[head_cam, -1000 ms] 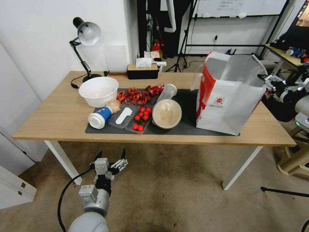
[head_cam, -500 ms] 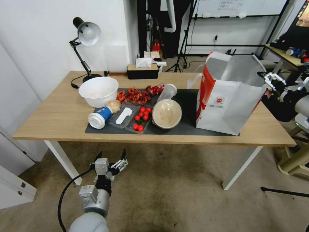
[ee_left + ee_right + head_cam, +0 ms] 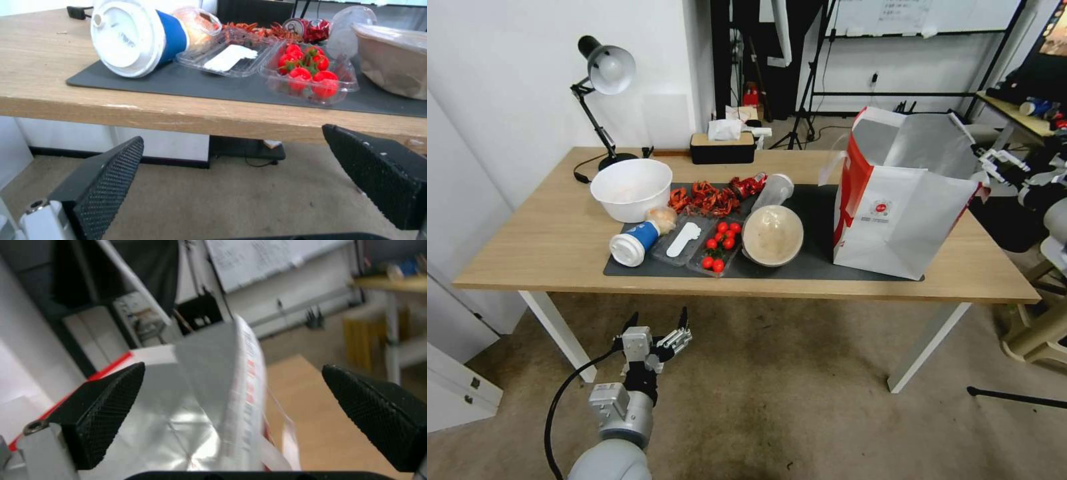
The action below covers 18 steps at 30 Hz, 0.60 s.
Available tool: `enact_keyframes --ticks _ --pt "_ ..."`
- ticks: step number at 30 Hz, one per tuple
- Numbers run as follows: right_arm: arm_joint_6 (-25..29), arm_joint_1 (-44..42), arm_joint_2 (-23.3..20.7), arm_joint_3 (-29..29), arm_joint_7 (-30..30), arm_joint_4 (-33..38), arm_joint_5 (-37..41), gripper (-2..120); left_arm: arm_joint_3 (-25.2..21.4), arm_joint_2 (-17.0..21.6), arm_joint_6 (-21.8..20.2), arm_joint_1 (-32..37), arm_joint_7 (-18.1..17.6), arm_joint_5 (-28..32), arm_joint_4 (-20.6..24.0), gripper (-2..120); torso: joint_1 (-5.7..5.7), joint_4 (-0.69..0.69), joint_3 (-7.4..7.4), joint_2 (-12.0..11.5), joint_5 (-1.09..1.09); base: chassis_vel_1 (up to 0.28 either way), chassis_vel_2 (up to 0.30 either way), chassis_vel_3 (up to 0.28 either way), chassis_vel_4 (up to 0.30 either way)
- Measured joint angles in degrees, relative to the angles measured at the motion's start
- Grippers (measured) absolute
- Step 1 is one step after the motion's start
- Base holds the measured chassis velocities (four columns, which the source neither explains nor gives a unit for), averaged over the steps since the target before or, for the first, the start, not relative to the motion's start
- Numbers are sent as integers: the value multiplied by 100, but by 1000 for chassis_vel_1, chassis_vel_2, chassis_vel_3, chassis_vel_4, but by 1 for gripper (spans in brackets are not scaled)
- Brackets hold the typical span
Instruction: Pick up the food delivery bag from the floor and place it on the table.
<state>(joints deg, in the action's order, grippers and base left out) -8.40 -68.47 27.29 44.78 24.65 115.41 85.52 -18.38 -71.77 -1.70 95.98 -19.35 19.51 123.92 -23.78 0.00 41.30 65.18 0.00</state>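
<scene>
Food delivery bag (image 3: 904, 203) stands upright on table (image 3: 554, 233), rt end, half on dark mat (image 3: 817, 257). Right gripper (image 3: 999, 162) just beside bag's top edge, fingers wide apart, holding nothing. Left gripper (image 3: 657, 330) low over floor (image 3: 774, 400), fingers wide too.

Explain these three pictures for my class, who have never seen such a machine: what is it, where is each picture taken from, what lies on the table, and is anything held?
It is a wheeled robot with two arms. One camera looks down from its head; the other two sit on its wrists, so black fingers frame those pictures. On the table stand a bag, white bowl, tipped cup, tomatoes and lamp. The left gripper hangs open below the table edge. The right gripper, open beside the bag's rim, holds nothing.
</scene>
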Motion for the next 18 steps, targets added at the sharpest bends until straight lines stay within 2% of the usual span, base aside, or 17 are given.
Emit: enact_keyframes --ticks 1,4,5,8,9,12,13,18 --pt "0 0 0 0 0 0 0 100 0 0 0 0 0 0 0 100 0 0 0 0 0 0 0 0 0" --pt "335 -321 34 78 -843 293 -667 100 -5 0 0 -14 6 14 -1 100 0 0 0 0 -1 0 0 0 0" --pt "335 -321 34 78 -843 293 -667 100 -5 0 0 -14 6 14 -1 100 0 0 0 0 -1 0 0 0 0" --pt "661 -577 225 78 -1446 575 -1441 100 -41 1 -2 -18 43 65 36 100 0 0 0 0 -1 0 0 0 0" --pt "661 -577 225 78 -1446 575 -1441 100 -41 1 -2 -18 43 65 36 100 0 0 0 0 -1 0 0 0 0" --pt "1066 -836 480 -78 -1553 819 -2301 100 -66 0 14 15 74 80 56 100 0 1 0 0 0 0 0 0 0" --pt "1066 -836 480 -78 -1553 819 -2301 100 -66 0 14 15 74 80 56 100 0 1 0 0 0 0 0 0 0" --pt "1518 -1385 834 -200 -1456 1217 -3245 100 -80 -1 72 17 119 91 55 100 0 0 0 0 -1 0 0 0 0"
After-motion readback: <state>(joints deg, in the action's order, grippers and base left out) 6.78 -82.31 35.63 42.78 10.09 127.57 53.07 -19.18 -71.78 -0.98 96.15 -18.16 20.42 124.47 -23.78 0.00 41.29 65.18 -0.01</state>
